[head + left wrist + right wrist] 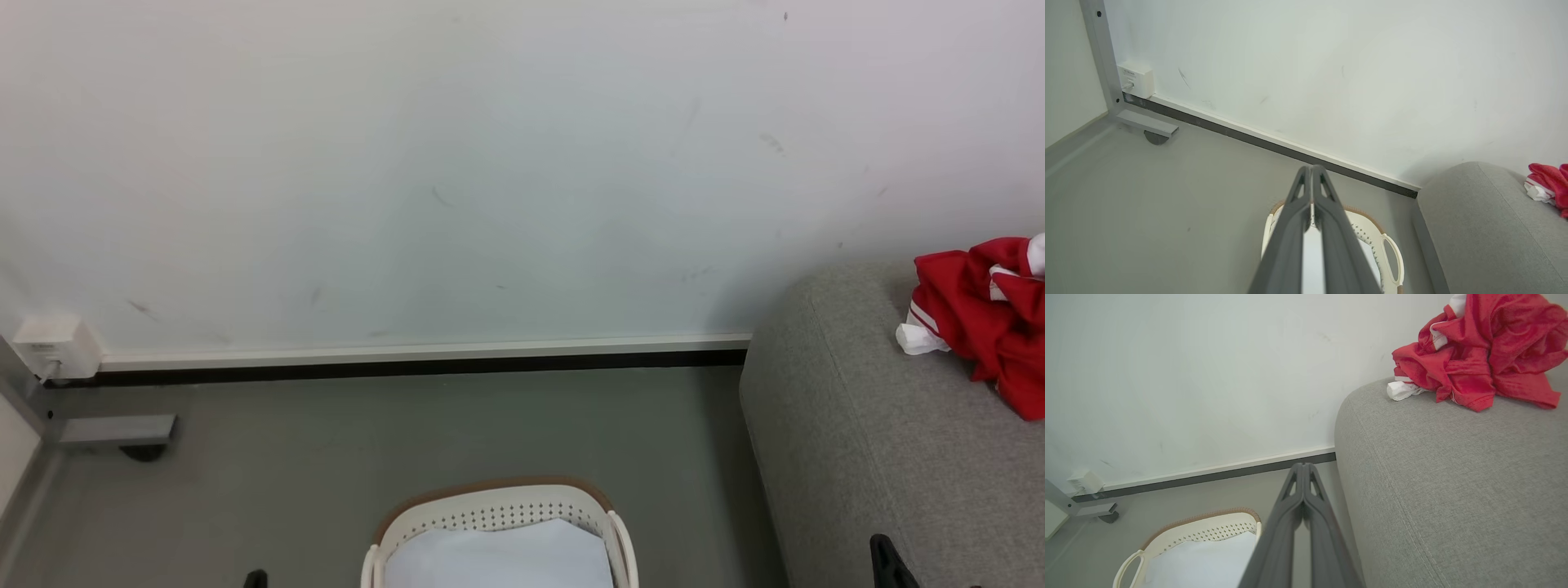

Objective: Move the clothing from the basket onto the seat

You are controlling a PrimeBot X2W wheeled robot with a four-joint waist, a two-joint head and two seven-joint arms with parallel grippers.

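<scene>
Status: the clothing [984,318], a crumpled red heap with white striped trim, lies on top of the seat [857,425], close to its wall-side edge and set back from its rounded end. The basket [498,510] stands on the floor beside that end of the seat, apart from the wall. The part of its inside that can be seen holds a flat white sheet [502,559] and no red fabric. Its near portion is cut off at the bottom of the head view, so that part cannot be checked.

Judgement: the transfer appears done, or very nearly. What is left is at most a check of the hidden near part of the basket for any leftover garment.

Tools: the left gripper [1311,168] has its fingers pressed together with nothing between them, to the left of the basket in the head view. The right gripper [1303,466] is likewise closed and empty, in front of the seat in that view.

Writing: a small label sits on the wall socket box [1135,81], too small to read. No brand or lettering can be made out on the clothing, basket or seat
</scene>
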